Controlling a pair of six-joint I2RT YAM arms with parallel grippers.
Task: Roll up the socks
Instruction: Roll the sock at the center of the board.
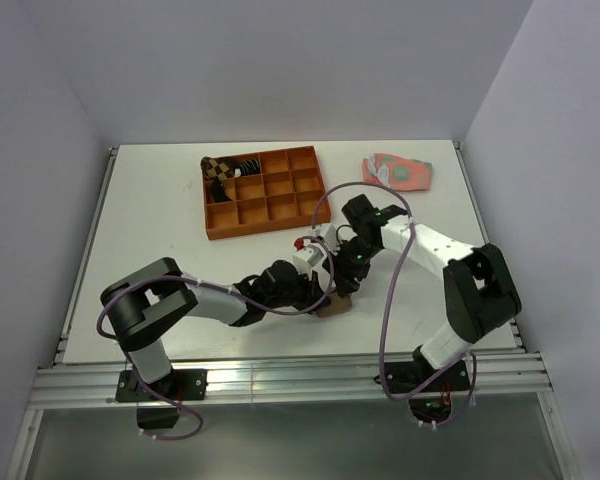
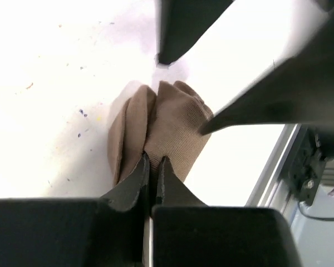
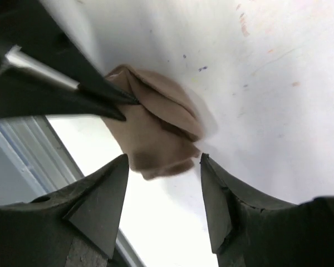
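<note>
The left tool [image 2: 153, 162] is pinched shut on a fold of the tan-brown sock [image 2: 166, 125]. In its wrist view the two dark fingers meet at the bottom centre of the frame with only a sliver of fabric between them.

Crowding it is the right tool [image 3: 164, 159]. Its jaws stand wide apart and hold nothing, one finger [image 3: 103, 203] at the lower left of its own view and the other at the lower right, with the bunched sock just beyond the gap. In the left wrist view those same fingers come in blurred from the top and the right edge. One tip is at the sock's right side — touching or just short of it, I cannot tell.

From above, both tools meet at the centre of the frame under a looping purple cable [image 1: 390, 300]. The sock shows only as a small tan lump below them, partly hidden by the left tool.

Further out, up and left of centre, sits an orange tray [image 1: 270, 228] with compartments. The black striped sock [image 1: 246, 167] lies in its top row, just beside a brown checkered rolled sock [image 1: 217, 170] in the corner compartment, well apart from both tools. Pink-and-green socks [image 1: 398, 171] lie flat at the upper right.

The white tabletop [image 1: 150, 230] shows faint specks in the wrist views. A metal rail [image 1: 280, 375] runs along the bottom edge, and pale walls [image 1: 280, 60] close in the other three sides.
</note>
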